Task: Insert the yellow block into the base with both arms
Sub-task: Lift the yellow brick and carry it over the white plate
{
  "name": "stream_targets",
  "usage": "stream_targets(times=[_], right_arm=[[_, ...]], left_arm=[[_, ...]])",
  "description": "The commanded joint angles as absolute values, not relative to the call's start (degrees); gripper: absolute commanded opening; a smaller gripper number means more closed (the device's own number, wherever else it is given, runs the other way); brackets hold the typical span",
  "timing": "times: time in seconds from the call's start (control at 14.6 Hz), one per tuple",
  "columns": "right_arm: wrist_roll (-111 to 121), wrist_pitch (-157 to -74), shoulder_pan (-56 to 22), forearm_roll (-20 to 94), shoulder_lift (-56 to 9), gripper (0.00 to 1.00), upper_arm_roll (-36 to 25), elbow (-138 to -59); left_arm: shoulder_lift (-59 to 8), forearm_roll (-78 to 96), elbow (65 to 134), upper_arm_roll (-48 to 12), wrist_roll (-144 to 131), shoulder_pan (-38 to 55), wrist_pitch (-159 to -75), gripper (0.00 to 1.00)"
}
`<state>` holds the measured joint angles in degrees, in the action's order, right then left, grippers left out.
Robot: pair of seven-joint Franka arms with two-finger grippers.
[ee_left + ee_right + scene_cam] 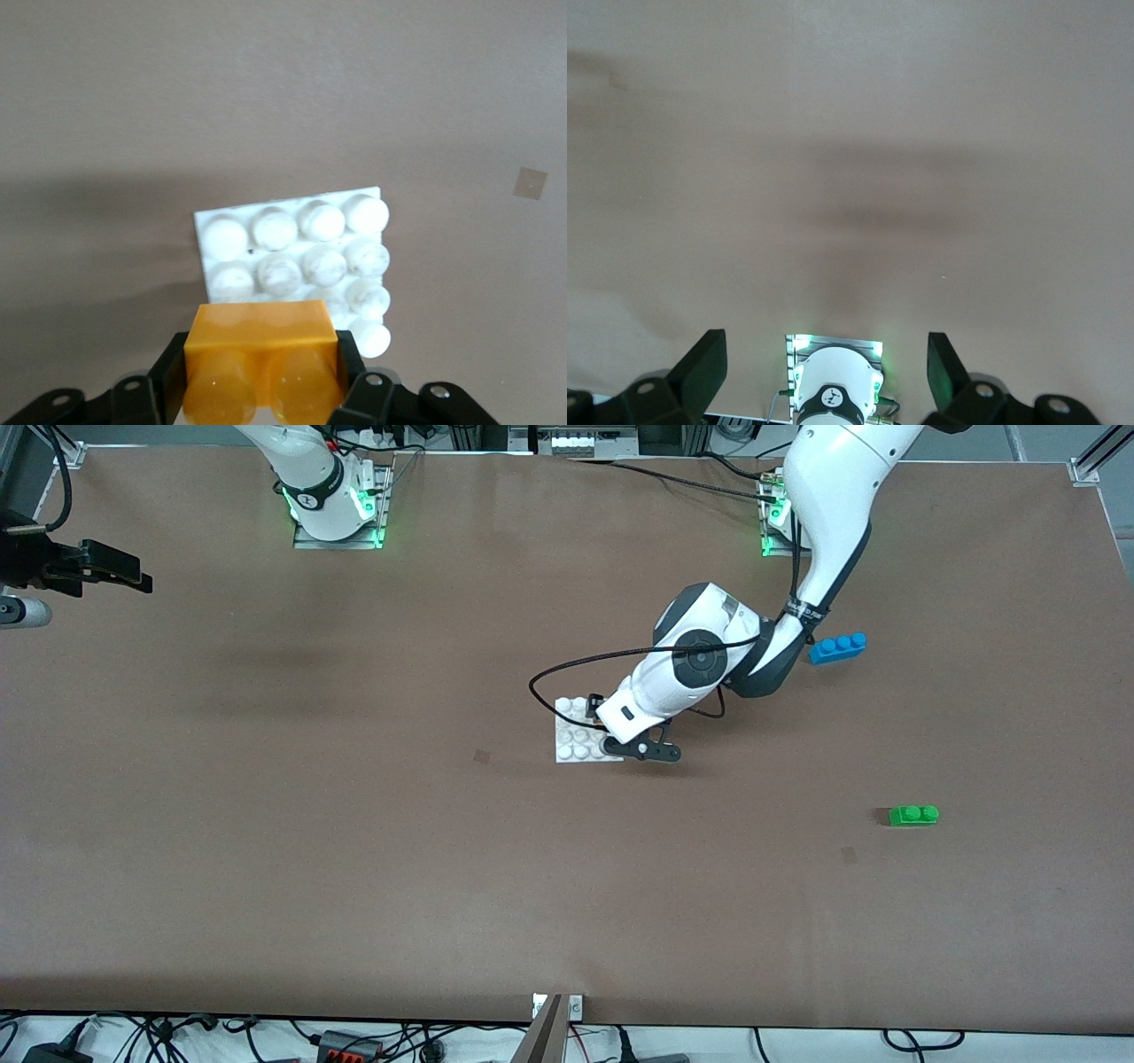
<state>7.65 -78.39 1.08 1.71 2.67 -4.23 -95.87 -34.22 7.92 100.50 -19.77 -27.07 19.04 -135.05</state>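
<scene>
Gripping the yellow block (262,350) between its two black fingers (166,382), the left gripper (605,731) hangs low over the base (571,731), at the edge of the plate that faces the left arm's end of the table. The fingers press on the block's two short ends, so its long axis runs straight across from one finger to the other. In the left wrist view its two round studs face the camera, and the block covers part of the stud row along one edge of the base. Whether block and base touch cannot be told.

The base lies flat near the middle of the table (354,824), its edges parallel to the table's edges.

The right gripper (828,363) waits with its fingers spread wide and nothing between them, up over the table's edge at the right arm's end.

A blue brick (837,647) lies near the left arm's base, and a green brick (913,815) nearer the front camera.
</scene>
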Motion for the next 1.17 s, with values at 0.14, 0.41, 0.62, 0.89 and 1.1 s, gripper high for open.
stream_targets(times=[0.14, 0.41, 0.62, 0.89, 1.1], right_arm=[[7.4, -78.7, 1.0, 1.9, 2.4, 1.0, -4.5, -94.7], [7.3, -81.4, 1.0, 0.7, 2.7, 1.0, -4.7, -94.7], [7.3, -87.2, 1.0, -1.7, 2.6, 1.0, -4.5, -94.9], [7.3, -95.2, 1.3, -1.5, 1.8, 1.0, -4.6, -95.9], [7.6, -97.6, 1.1, -1.5, 0.8, 1.0, -4.6, -95.7]], left_arm=[[-37.3, 8.7, 99.2, -19.3, -31.5, 22.8, -139.8, 0.54], [-37.4, 4.1, 99.8, -19.3, -33.3, 23.1, -139.8, 0.54], [-36.9, -0.7, 99.9, -19.3, -39.5, 23.5, -139.7, 0.54], [-36.9, -1.5, 100.6, -19.3, -40.9, 23.6, -139.7, 0.54], [-37.0, -1.5, 100.6, -19.4, -42.4, 23.6, -139.7, 0.54]])
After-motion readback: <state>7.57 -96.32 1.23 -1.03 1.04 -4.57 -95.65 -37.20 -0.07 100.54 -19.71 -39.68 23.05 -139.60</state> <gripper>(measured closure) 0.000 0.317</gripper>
